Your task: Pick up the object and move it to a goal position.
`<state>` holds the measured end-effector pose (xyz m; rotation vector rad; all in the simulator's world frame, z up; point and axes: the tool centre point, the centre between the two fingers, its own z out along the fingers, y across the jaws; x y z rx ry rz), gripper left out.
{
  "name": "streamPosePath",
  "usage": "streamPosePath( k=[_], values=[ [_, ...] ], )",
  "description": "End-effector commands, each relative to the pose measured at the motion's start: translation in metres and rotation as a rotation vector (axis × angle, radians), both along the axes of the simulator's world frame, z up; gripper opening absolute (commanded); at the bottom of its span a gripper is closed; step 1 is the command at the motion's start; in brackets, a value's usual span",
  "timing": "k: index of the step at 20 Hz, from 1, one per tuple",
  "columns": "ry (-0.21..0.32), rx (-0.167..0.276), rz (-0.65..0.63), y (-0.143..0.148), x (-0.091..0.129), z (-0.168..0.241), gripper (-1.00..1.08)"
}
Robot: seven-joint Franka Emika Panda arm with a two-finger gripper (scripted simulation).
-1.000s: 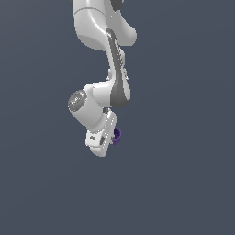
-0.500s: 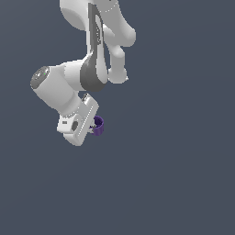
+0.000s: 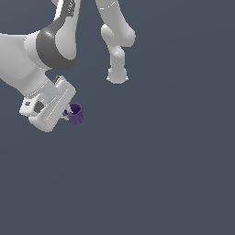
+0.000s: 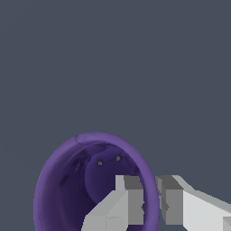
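Here, at the exterior view's left, the white Panda arm [image 3: 41, 55] slants down from the upper edge and ends in the gripper [image 3: 68, 114], whose blocky white hand tilts toward the lower right. Just to its right the purple cup [image 3: 75, 114] hangs at the fingertips, in the left half of that view against the plain grey background [image 3: 174, 160]. In the wrist view the cup [image 4: 54, 189] shows its open mouth and dark hollow inside, and the two fingers [image 4: 128, 200] pinch its wall, one inside the rim and one outside it.
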<state>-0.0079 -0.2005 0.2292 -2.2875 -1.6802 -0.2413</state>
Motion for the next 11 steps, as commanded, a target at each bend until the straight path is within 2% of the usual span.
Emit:
streamPosePath(
  k=[1, 6, 11],
  values=[
    [0.000, 0.000, 0.002, -0.015, -0.002, 0.013, -1.00],
    [0.000, 0.000, 0.002, -0.034, -0.005, 0.027, -1.00],
    [0.000, 0.000, 0.002, -0.039, -0.005, 0.031, -1.00]
  ],
)
